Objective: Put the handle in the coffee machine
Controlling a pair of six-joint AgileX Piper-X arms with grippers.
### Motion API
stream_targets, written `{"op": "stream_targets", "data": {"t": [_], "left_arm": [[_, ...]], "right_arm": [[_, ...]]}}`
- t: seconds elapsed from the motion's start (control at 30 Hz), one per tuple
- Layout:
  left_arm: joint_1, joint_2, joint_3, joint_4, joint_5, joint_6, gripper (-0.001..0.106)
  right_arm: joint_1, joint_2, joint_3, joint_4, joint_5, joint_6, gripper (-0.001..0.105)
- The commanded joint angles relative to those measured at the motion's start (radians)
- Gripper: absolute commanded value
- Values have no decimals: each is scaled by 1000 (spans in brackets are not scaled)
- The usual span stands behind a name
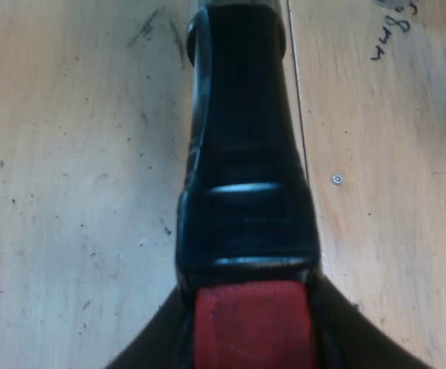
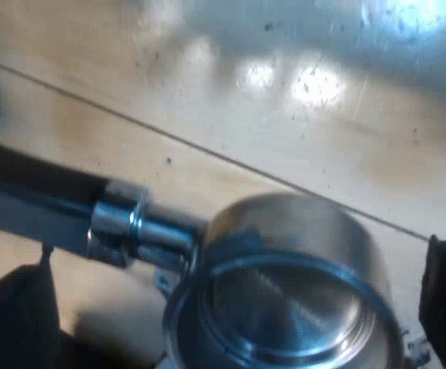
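Starting at the left gripper (image 1: 254, 338): clamps its fingers (image 1: 154, 350) tight against both sides of the red end (image 1: 254, 323) of the holder (image 1: 246, 223), grasping it right at the tip of the handle (image 1: 238, 108). Sends the long axis straight out from that grasp, red end nearest, dark handle tapering away toward a glimpse of metal at the far end. Hangs or lies over the pale wooden surface (image 1: 69, 192), cannot tell whether touching. Runs close beside a thin seam (image 1: 295, 84) in the boards, roughly parallel to it. Passes a tiny metal ring (image 1: 337, 180) on the surface just across the seam. Catches some dark handwritten writing (image 1: 392, 34) on the wood near the handle's far end, too scrawled to read. Over to the right gripper (image 2: 231, 311): spreads its fingers (image 2: 15, 323) wide, released, one on each side of the holder's round metal basket (image 2: 284, 307), touching neither side as far as visible. Looks down into the basket's open mouth, rim up and tipped a little toward the camera. Follows the shiny neck (image 2: 142, 227) out of the basket's side into the dark handle, long axis heading off past one finger. Sits over the same wooden surface, with another seam (image 2: 208, 150) crossing behind the basket and bright glints of light (image 2: 315, 81) farther off.
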Motion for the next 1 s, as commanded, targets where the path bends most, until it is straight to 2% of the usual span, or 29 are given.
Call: {"op": "stream_targets", "data": {"t": [0.03,0.27,0.33,0.4,0.47,0.57,0.63,0.7,0.77,0.87,0.93,1.0], "left_arm": [[-5,-5,-10,-28,40,2,0],[12,-5,-10,-13,50,5,0],[41,-5,-10,-6,55,5,0],[145,-5,-10,-5,55,5,0],[206,-5,-10,10,59,5,0],[305,-5,-14,71,94,45,0],[368,-5,-13,104,96,83,0],[444,-16,-13,132,96,117,0],[504,-16,-15,147,96,126,0],[596,-16,-18,158,128,142,0],[655,-16,-18,157,159,147,0],[725,-13,-18,144,176,176,0]], "right_arm": [[1,-9,-12,-7,19,-24,98],[1,-11,-98,18,117,-63,98],[3,-11,-130,40,153,-69,98],[33,-11,-174,68,240,-83,98],[74,-11,-185,65,299,-85,98],[152,-11,-185,61,402,-85,96],[213,-11,-185,57,478,-80,89],[267,-11,-185,40,533,-68,75],[292,-11,-185,21,544,-62,71],[331,-11,-185,-16,561,-60,71],[366,-8,-182,-50,626,-60,71],[402,-8,-170,-107,735,-60,71]]}}
